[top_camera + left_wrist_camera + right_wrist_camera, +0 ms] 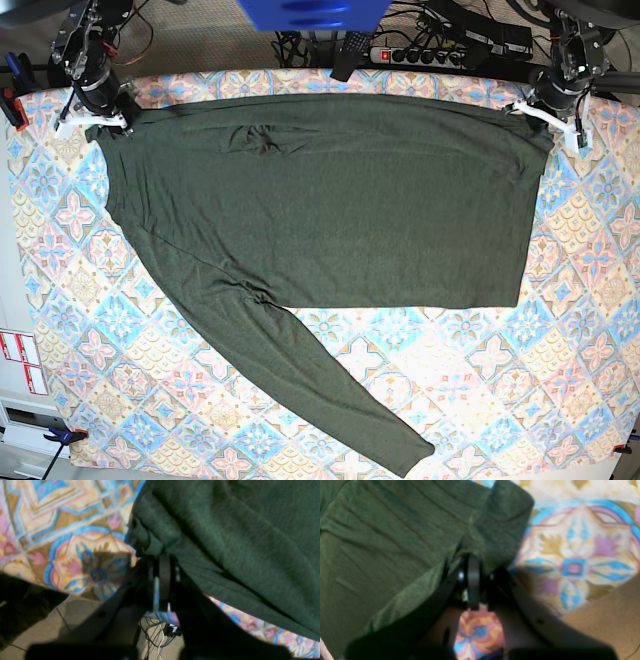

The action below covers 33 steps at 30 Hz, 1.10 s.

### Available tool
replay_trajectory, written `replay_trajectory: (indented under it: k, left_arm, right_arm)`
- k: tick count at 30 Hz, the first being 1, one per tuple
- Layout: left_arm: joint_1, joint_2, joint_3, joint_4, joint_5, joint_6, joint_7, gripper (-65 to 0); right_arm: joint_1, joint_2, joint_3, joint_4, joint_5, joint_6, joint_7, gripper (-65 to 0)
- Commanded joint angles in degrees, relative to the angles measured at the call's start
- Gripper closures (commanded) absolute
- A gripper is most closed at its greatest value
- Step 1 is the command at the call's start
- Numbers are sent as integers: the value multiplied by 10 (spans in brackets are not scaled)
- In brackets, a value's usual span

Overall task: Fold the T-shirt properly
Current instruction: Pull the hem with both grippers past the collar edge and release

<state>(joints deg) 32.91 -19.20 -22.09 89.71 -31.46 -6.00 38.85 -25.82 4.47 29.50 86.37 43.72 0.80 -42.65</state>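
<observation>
Both grippers, left (160, 562) and right (473, 565), clamp the soft, thin T-shirt (340, 200)'s far corners; the limp sleeve will trail.

No legible text, brand, number or sign can be made out in any of the three views. Small white labels with red markings (20, 362) are seen at the left edge of the base view, beside the patterned tablecloth (560, 330), but whatever is printed on them is too small to be read. No print or label is shown on the dark olive-green knit shirt (340, 200).
</observation>
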Motion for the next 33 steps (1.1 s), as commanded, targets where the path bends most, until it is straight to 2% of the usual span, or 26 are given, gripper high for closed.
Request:
replay_trajectory:
  k: [1, 8, 13, 16, 21, 22, 30, 33]
  left_arm:
    - [11, -10, -6, 10, 3, 4, -10, 0]
    - [20, -9, -7, 17, 3, 4, -10, 0]
    - [20, -9, -7, 17, 3, 4, -10, 0]
    - [20, -9, -7, 17, 3, 4, -7, -63]
    - [24, -10, -9, 17, 3, 6, -7, -299]
    - [26, -10, -14, 17, 3, 6, -7, -321]
    - [50, -10, -87, 67, 3, 5, -7, -332]
    - [50, -10, -101, 91, 4, 5, -7, -332]
  right_arm:
    - [-2, 8, 4, 7, -4, -1, 5, -2]
    - [-2, 8, 4, 11, -4, -1, -10, -5]
    - [-8, 8, 18, 13, -3, -2, -37, -77]
    - [-7, -8, 54, 13, -3, -2, -70, -145]
    - [-7, -38, 114, 13, -4, -2, -93, -205]
    - [-7, -40, 115, 13, -4, -2, -93, -208]
    - [-7, -40, 118, 14, -4, -2, -89, -210]
    - [-6, -40, 151, 14, -4, -2, -89, -210]
